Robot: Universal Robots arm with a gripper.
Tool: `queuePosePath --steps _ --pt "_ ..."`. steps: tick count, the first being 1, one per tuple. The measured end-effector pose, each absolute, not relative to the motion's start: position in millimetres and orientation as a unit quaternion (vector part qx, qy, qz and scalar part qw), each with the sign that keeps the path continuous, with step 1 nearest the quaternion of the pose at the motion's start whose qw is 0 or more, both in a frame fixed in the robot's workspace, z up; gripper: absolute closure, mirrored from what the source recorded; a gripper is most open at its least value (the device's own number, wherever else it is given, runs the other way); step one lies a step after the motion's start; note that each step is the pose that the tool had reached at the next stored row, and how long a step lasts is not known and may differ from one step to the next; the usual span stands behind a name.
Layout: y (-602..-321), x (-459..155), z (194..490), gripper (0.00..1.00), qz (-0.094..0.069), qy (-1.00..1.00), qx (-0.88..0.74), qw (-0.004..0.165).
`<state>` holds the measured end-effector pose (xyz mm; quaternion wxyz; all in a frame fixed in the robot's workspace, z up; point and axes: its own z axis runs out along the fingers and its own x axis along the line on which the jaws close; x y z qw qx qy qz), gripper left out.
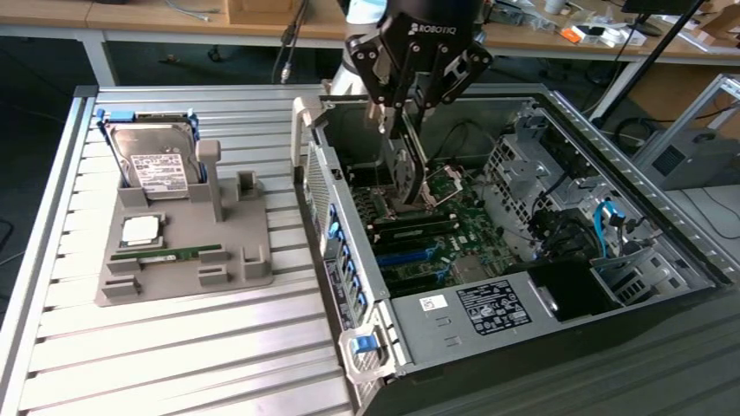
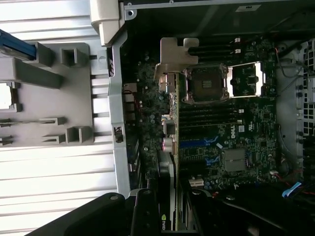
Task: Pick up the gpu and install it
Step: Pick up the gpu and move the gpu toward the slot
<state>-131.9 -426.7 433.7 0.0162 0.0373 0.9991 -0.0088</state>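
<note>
Gripper (image 1: pixel 399 128) clamped on gpu (image 1: pixel 407 178); card held upright, edge down over motherboard (image 1: pixel 453 236) inside case (image 1: pixel 445 322), likely for slot alignment.

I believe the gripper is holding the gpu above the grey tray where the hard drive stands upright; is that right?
Not quite: in the exterior view the gripper holds the gpu inside the open computer case, over the motherboard, not above the grey tray. The hard drive does stand upright in that tray.
</note>
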Motion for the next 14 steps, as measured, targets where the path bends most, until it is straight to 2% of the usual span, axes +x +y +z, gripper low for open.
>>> queuePosePath --steps 14 --pt "-426.7 -125.8 432.3 0.73 -0.012 0.999 0.037 0.016"
